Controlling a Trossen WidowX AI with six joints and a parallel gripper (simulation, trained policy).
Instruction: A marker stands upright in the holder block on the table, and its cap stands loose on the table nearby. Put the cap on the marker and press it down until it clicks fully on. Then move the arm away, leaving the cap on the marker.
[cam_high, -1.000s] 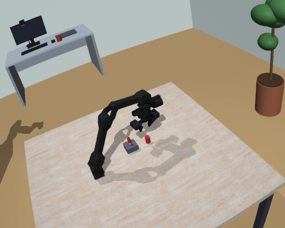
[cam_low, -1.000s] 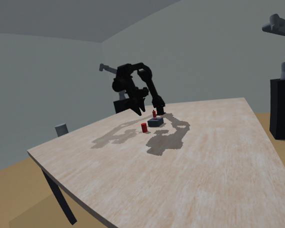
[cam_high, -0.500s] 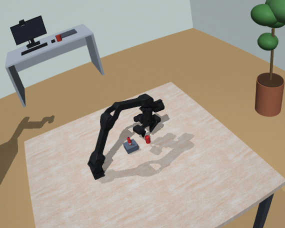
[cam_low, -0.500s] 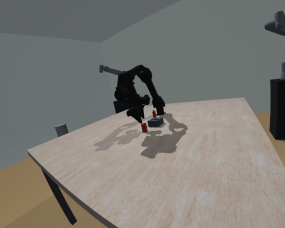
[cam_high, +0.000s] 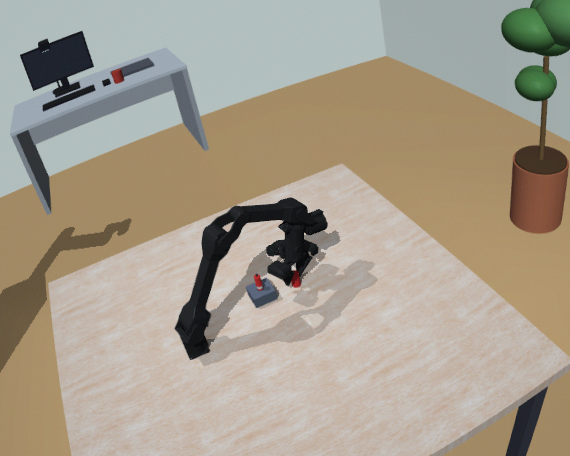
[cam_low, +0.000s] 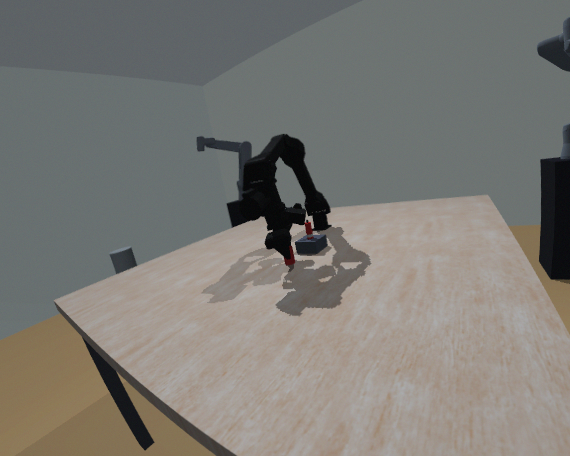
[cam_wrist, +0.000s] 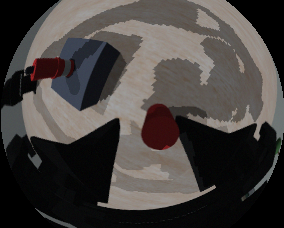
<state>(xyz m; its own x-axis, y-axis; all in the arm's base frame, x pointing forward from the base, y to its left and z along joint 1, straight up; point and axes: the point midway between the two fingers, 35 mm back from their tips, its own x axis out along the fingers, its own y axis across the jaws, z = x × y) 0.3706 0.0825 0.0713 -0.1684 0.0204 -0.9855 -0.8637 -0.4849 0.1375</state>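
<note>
Red cap (cam_high: 296, 281) (cam_low: 290, 260) (cam_wrist: 160, 132) sits between my partly open, empty gripper's (cam_high: 294, 278) (cam_low: 290, 257) (cam_wrist: 149, 118) fingers, inside the table's (cam_high: 350, 400) (cam_low: 400, 325) (cam_wrist: 140, 70) edges. Grasping next needs centring, then closing.

And here's the arm (cam_high: 204, 282) (cam_low: 306, 176) (cam_wrist: 14, 89), black practically from end to end! Look at those long links, slim and boxy, running into chunkier joint housings, some rounded, some square-cut. Down at the base (cam_high: 195, 346) (cam_low: 321, 221), a compact dark block, with a few faint pale flecks on the housing just above. More tiny light marks on the thick section near the wrist, too small to read! Then the gripper (cam_high: 295, 279) (cam_low: 289, 256) (cam_wrist: 148, 121), black as well, with bulky, angular bodywork. And what fingers (cam_high: 279, 270) (cam_low: 279, 241): broad, dark wedges, straight along their inner edges, narrowing to sharp points!
</note>
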